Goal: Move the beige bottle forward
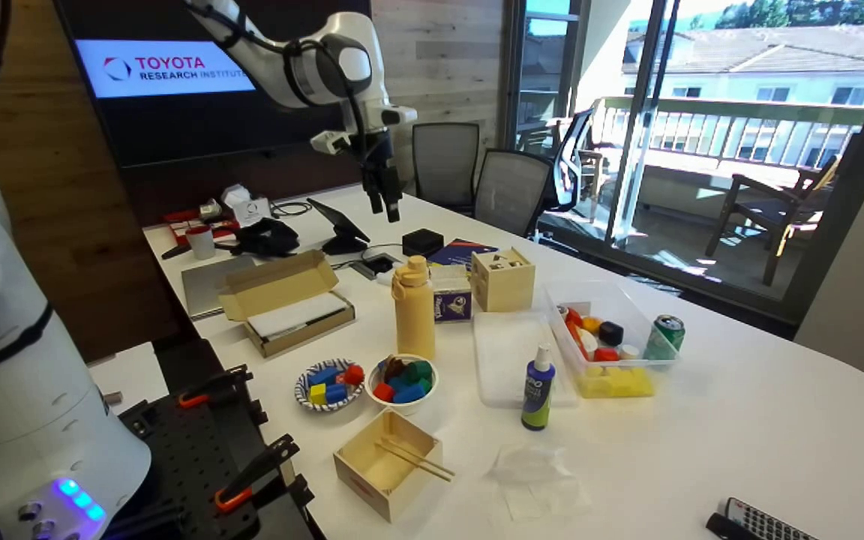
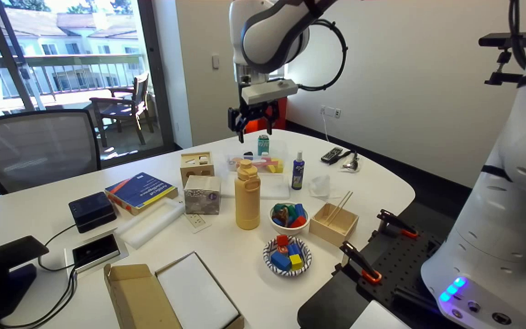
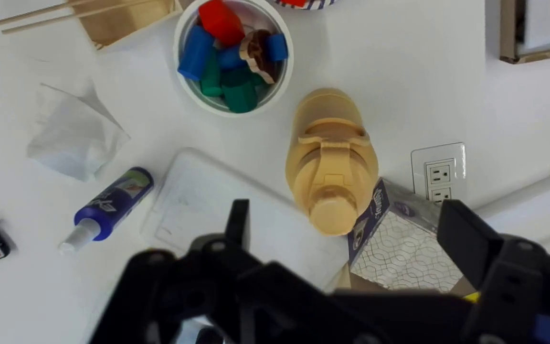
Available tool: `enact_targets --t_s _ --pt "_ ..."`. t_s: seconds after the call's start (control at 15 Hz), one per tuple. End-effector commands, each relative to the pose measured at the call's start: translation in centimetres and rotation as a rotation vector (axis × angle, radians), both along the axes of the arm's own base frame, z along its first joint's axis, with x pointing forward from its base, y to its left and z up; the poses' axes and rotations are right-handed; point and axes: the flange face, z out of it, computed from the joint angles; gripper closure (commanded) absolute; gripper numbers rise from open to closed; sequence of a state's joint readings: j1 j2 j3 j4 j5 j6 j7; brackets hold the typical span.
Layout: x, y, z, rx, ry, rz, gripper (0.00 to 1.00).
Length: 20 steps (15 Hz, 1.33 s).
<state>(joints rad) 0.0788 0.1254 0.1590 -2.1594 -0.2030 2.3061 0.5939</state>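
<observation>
The beige bottle (image 1: 414,319) stands upright on the white table, tall and tan, with a carry loop at its cap. It also stands upright in an exterior view (image 2: 248,201). In the wrist view the bottle (image 3: 331,162) is seen from above, its cap toward the space between the fingertips. My gripper (image 1: 385,211) is open and empty, well above the table and apart from the bottle. It also hangs high in an exterior view (image 2: 255,133). In the wrist view the gripper's (image 3: 349,224) two black fingers are spread wide.
A tissue box (image 3: 406,248) stands close beside the bottle. A white bowl of blocks (image 3: 282,86), a patterned bowl (image 2: 267,260), a flat lid (image 1: 488,360) and a blue spray bottle (image 1: 538,390) are nearby. A wooden box (image 1: 507,281) and plastic bin (image 1: 657,322) stand farther off.
</observation>
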Motion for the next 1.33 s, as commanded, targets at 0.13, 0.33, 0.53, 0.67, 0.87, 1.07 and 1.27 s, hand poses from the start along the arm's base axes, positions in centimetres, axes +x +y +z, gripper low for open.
enact_targets --t_s 0.13,0.33,0.53,0.67,0.87,1.07,1.27 --pt "2.1 0.3 -3.8 0.018 -0.024 -0.119 0.00" --pt "2.3 -0.2 -4.6 0.021 -0.028 -0.162 0.00" --pt "2.9 -0.6 -5.3 0.043 -0.020 -0.181 0.00" --pt "3.6 -1.0 -5.7 0.052 -0.018 -0.190 0.00" --pt "4.6 -1.4 -6.6 0.080 -0.011 -0.207 0.00" --pt "5.3 -1.6 -7.7 0.095 0.001 -0.233 0.00" --pt "5.9 -2.1 -8.6 0.100 0.009 -0.255 0.00"
